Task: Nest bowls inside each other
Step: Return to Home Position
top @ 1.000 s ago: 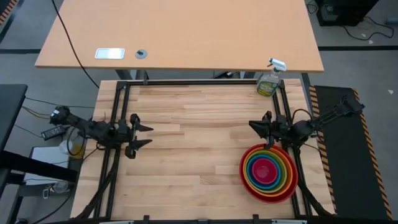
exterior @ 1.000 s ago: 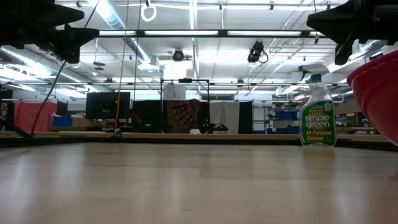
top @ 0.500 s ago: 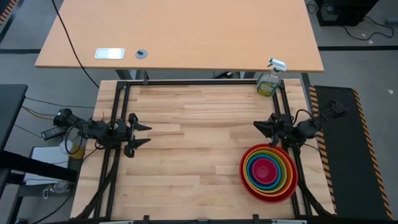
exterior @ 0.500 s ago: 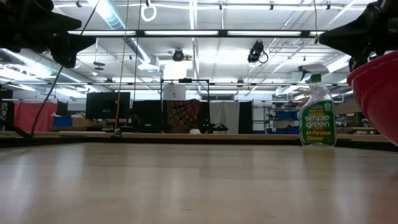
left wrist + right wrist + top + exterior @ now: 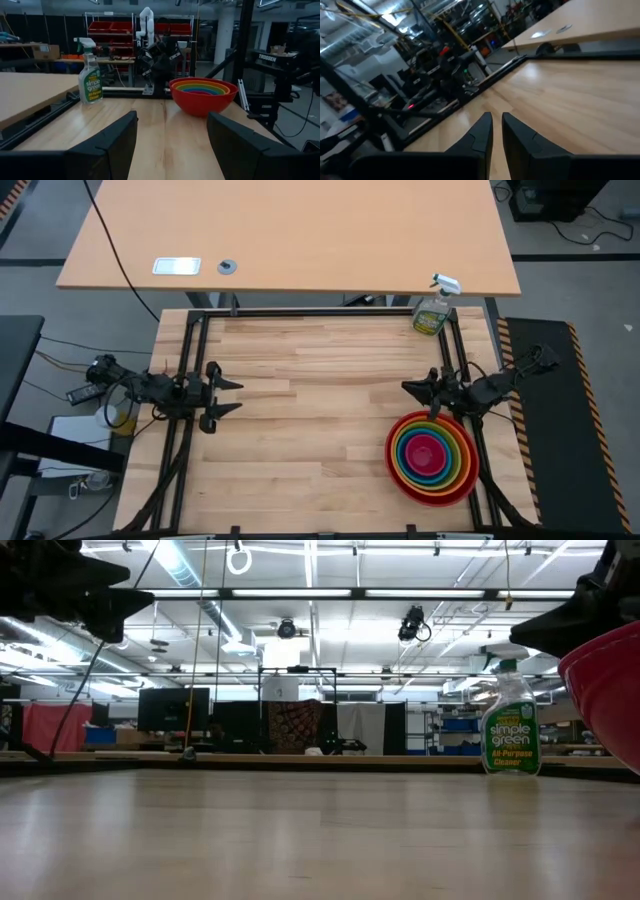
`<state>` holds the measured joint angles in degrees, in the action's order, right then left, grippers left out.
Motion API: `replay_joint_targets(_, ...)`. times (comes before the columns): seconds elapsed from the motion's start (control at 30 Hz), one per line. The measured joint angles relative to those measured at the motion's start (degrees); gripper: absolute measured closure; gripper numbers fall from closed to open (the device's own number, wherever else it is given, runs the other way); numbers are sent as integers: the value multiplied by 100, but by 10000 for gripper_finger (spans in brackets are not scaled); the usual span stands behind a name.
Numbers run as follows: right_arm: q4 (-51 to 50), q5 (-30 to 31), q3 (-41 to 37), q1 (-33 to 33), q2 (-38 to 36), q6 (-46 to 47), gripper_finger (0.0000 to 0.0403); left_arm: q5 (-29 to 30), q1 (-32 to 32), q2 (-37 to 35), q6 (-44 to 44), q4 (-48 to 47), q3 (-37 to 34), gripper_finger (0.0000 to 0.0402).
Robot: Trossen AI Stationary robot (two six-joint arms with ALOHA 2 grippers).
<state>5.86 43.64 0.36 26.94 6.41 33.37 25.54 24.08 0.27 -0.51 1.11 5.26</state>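
Observation:
The bowls sit nested in one stack near the table's right near corner: red outermost, then orange, green and blue, with pink in the middle. The red bowl rests on the wood by its base. My right gripper hovers level just past the stack's far rim. It is shut, with only a thin slit between its fingers, and holds nothing. My left gripper waits at the table's left edge, open and empty. It points across the table toward the bowls.
A green spray bottle stands at the table's far right corner. Black frame rails run along the left, right and far edges. A larger desk lies beyond the far edge. Bare wood spans the table's middle.
My right gripper has sunk a little toward the bowls' far rim and has rolled about its own line, while its arm has folded back toward the right edge. It has stayed shut and empty. The bowls have not moved.

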Motion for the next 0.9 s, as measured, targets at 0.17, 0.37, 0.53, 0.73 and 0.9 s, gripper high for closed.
replay_joint_targets(0.17, 444, -11, 0, -383, 8, -566, 353, -13, 0, 2, -90, 131, -4, 159)
replay_joint_targets(0.37, 1383, 803, 0, -761, 7, -2096, 353, -13, 0, 2, -173, 127, -4, 159)
replay_joint_targets(0.53, 1873, 1227, 0, -886, 5, -2733, 353, -13, 0, 2, -166, 85, -4, 159)
replay_joint_targets(0.73, 1874, 1231, 0, -907, 7, -2878, 353, -11, -13, 9, -314, 159, -4, 159)
replay_joint_targets(0.9, 1874, 1228, 0, -907, 6, -2858, 353, -11, -13, 9, -315, 159, -4, 159)
